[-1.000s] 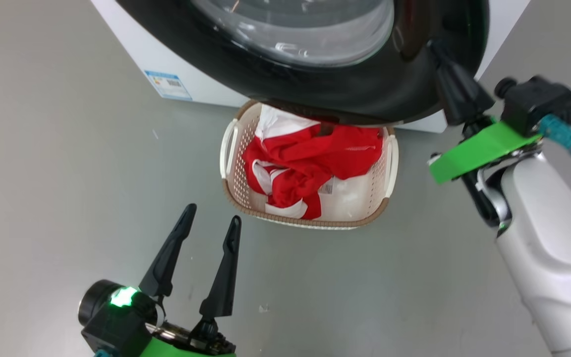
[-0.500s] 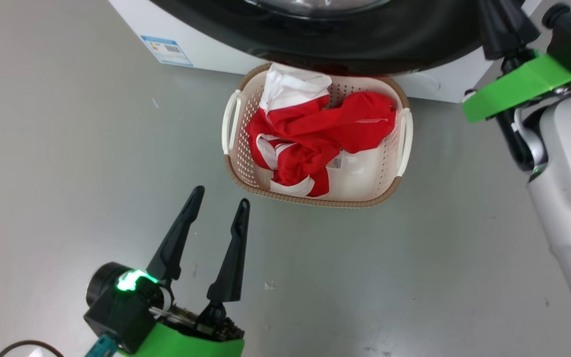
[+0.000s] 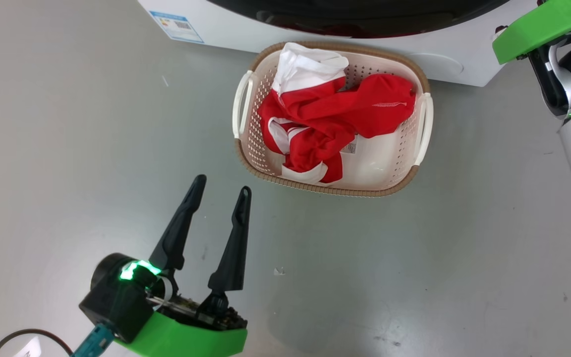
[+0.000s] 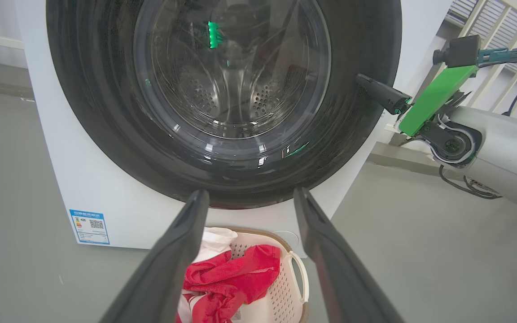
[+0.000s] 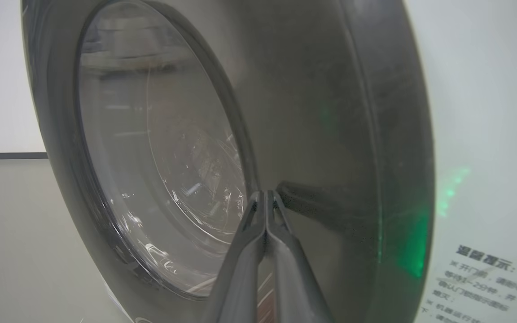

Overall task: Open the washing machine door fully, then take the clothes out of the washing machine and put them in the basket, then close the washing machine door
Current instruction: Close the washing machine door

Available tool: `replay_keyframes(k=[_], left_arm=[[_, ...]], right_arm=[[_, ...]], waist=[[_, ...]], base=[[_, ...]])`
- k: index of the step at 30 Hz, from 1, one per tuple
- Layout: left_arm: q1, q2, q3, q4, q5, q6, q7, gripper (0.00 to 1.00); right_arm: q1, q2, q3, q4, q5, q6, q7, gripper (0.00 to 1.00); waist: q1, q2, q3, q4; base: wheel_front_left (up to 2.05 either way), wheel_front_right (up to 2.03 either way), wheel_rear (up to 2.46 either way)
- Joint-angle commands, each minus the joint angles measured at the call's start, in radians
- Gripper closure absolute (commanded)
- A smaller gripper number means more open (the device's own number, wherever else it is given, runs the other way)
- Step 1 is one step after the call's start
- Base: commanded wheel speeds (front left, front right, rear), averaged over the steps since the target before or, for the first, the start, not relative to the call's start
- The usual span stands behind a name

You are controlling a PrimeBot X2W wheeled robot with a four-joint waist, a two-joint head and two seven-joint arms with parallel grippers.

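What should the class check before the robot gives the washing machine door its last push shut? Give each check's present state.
1. Clothes lie in the basket: ok.
2. No red fabric seen in the drum through the washing machine door: ok.
3. Right gripper shut, tips at the door's black rim: ok.
4. Left gripper open, empty, away from the door: ok.
5. Door latched against the washing machine: cannot tell.
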Motion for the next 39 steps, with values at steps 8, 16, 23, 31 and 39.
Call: replay_keyframes(k=[8, 16, 23, 31, 39], left_arm=[[-0.012, 0.008, 0.045, -0.040, -0.042, 0.031, -0.008, 0.00], [-0.008, 0.008, 0.069, -0.048, -0.081, 0.055, -0.008, 0.00], [0.003, 0.008, 0.070, -0.018, -0.041, 0.039, -0.008, 0.00], [0.027, 0.008, 0.076, 0.032, -0.042, 0.044, -0.008, 0.00], [0.074, 0.008, 0.089, 0.060, -0.022, 0.036, -0.008, 0.00]], right_arm=[[-0.017, 0.007, 0.003, 0.006, -0.014, 0.001, -0.005, 1.00], [0.052, 0.029, 0.021, -0.028, -0.026, 0.001, -0.005, 1.00], [0.170, 0.073, 0.016, -0.109, -0.032, 0.001, -0.005, 1.00], [0.385, 0.142, -0.005, -0.194, -0.052, 0.001, -0.005, 0.00], [0.619, 0.182, -0.038, -0.286, -0.059, 0.001, -0.005, 0.00]], waist=[[0.0000, 0.0000, 0.000, 0.003], [0.0000, 0.0000, -0.020, -0.015], [0.0000, 0.0000, -0.070, -0.046], [0.0000, 0.0000, -0.157, -0.084], [0.0000, 0.0000, -0.259, -0.133]], base=[[0.00, 0.00, 0.00], [0.00, 0.00, 0.00], [0.00, 0.00, 0.00], [0.00, 0.00, 0.00], [0.00, 0.00, 0.00]])
